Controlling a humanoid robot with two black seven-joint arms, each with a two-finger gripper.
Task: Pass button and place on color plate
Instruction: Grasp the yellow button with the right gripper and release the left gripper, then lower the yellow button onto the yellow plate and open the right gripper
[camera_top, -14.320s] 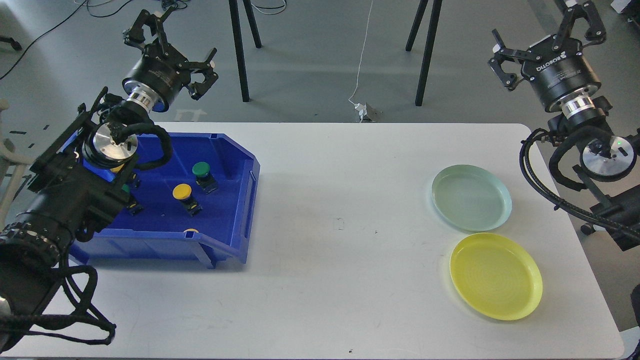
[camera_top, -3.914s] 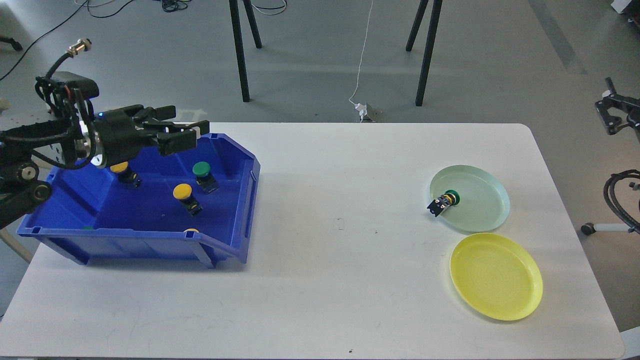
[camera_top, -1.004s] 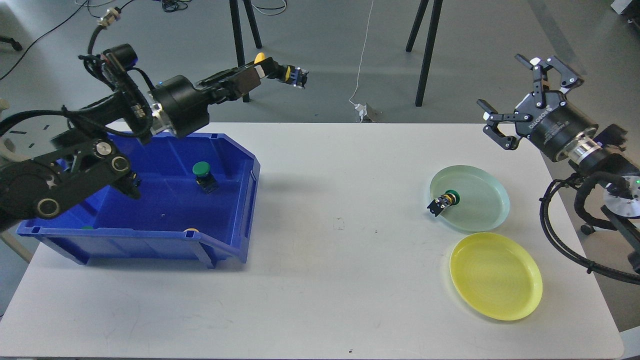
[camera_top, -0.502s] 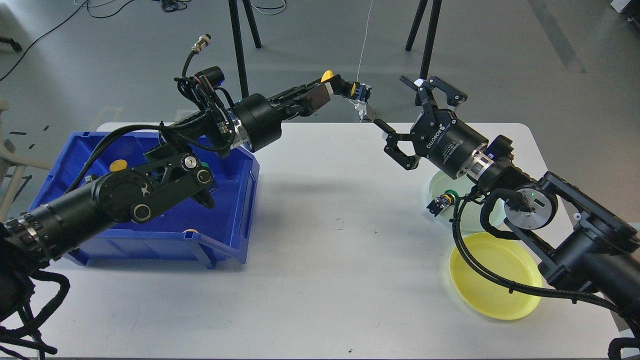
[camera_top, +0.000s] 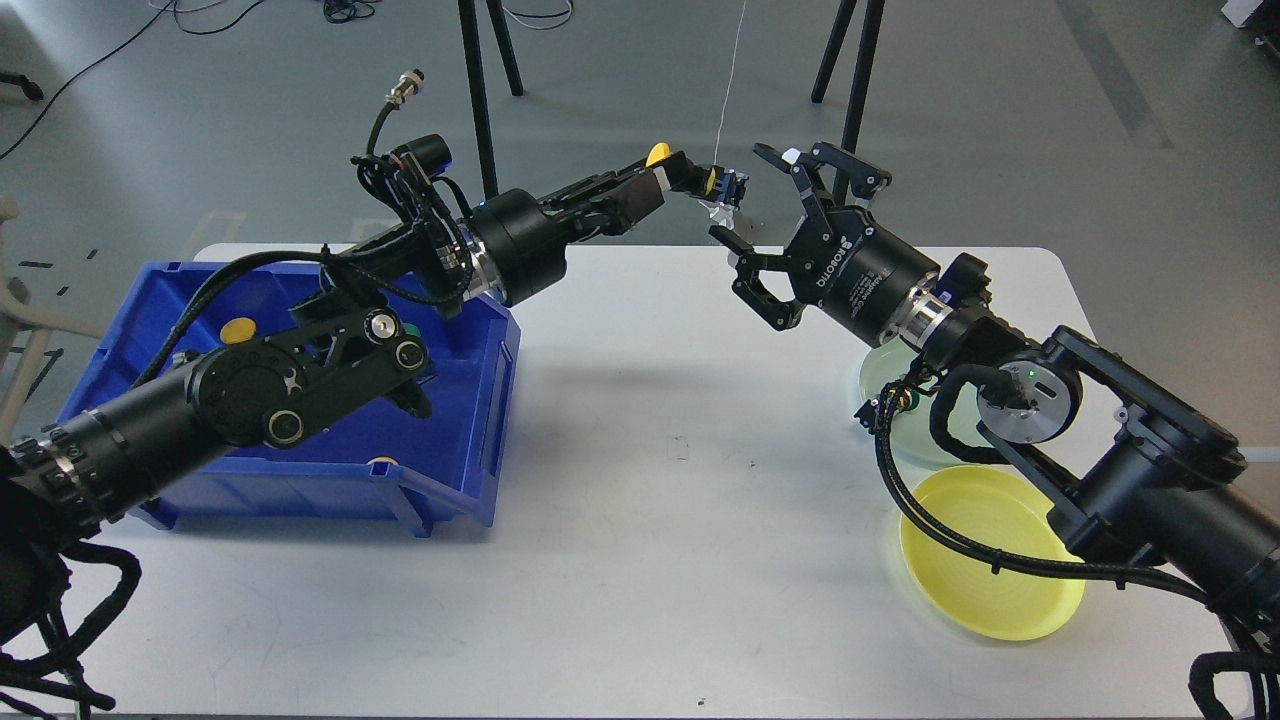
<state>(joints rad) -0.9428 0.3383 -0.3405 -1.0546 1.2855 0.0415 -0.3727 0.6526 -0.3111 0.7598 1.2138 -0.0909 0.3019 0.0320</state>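
My left gripper (camera_top: 690, 178) is shut on a yellow button (camera_top: 718, 184) and holds it high above the table's back middle. My right gripper (camera_top: 765, 205) is open, its fingers (camera_top: 733, 243) spread just right of and below that button, apart from it. A green button (camera_top: 893, 402) lies at the left rim of the pale green plate (camera_top: 880, 365), mostly behind my right arm. The yellow plate (camera_top: 945, 575) lies in front of it, empty where it shows. The blue bin (camera_top: 470, 440) at the left holds another yellow button (camera_top: 237, 330); my left arm hides most of its inside.
My left arm (camera_top: 250, 390) stretches across the bin and my right arm (camera_top: 1130, 480) lies over both plates. The white table (camera_top: 660, 560) shows bare in the middle and front. Black stand legs (camera_top: 478, 90) rise behind the table.
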